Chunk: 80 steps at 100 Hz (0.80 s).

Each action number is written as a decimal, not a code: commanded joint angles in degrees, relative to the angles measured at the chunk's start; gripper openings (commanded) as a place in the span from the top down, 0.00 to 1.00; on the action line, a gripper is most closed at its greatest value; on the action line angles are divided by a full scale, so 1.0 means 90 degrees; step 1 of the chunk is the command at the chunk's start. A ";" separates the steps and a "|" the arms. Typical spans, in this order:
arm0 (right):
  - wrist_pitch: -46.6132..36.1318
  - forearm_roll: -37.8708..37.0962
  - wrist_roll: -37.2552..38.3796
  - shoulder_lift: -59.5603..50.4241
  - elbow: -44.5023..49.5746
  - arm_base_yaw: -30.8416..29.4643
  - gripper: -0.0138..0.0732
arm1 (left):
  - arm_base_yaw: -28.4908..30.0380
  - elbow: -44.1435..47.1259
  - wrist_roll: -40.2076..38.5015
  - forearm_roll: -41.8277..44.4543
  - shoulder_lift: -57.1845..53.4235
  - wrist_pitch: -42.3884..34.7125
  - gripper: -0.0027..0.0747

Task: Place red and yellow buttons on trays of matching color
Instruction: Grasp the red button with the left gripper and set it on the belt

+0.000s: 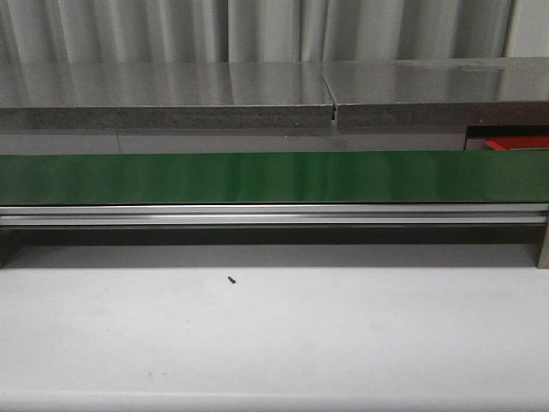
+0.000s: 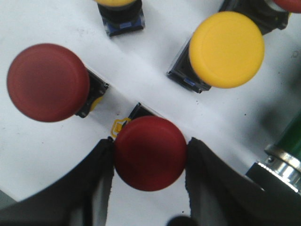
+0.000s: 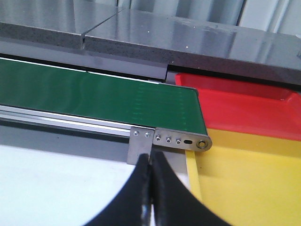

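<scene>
Left hand point(image 2: 149, 155) is above the white worktop point(image 2: 42, 155) with its two black fingers point(image 2: 96, 188) closing on either side of a red button point(image 2: 150, 153), not yet gripping its cap, while a second red button point(image 2: 48, 82) and a yellow button point(image 2: 227, 49) sit close by (two more caps just peek in at the frame edge). Right hand point(image 3: 151, 188) is pinched fully together and carrying nothing, hanging near the end of the green conveyor belt point(image 3: 94, 96). Just beyond that belt end sit the red tray point(image 3: 244, 110) and the yellow tray point(image 3: 249, 179), touching side by side.
</scene>
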 commanded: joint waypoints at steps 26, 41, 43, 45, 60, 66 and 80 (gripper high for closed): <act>-0.0511 -0.0049 -0.0001 -0.0107 -0.0003 0.0023 0.92 | 0.0015 -0.0201 -0.0018 -0.0054 -0.1266 0.0234 0.92; -0.0511 -0.0049 -0.0001 -0.0107 -0.0003 0.0023 0.92 | -0.0114 -0.0558 0.0319 -0.0252 -0.1897 0.0423 0.93; -0.0511 -0.0049 -0.0001 -0.0107 -0.0003 0.0023 0.92 | -0.0151 -0.0608 0.0358 -0.0291 -0.1928 0.0455 0.93; -0.0511 -0.0049 -0.0001 -0.0107 -0.0003 0.0023 0.92 | -0.0184 -0.0693 0.0424 -0.0351 -0.1927 0.0488 0.93; -0.0511 -0.0049 -0.0001 -0.0107 -0.0003 0.0023 0.92 | -0.0517 -0.1213 0.0617 -0.0514 -0.1795 0.0703 0.93; -0.0511 -0.0049 -0.0001 -0.0107 -0.0003 0.0023 0.92 | -0.0682 -0.1330 0.0617 -0.0514 -0.1672 0.0730 0.93; -0.0511 -0.0049 -0.0001 -0.0107 -0.0003 0.0023 0.92 | -0.1082 -0.1605 0.0617 -0.0514 -0.1230 0.0824 0.93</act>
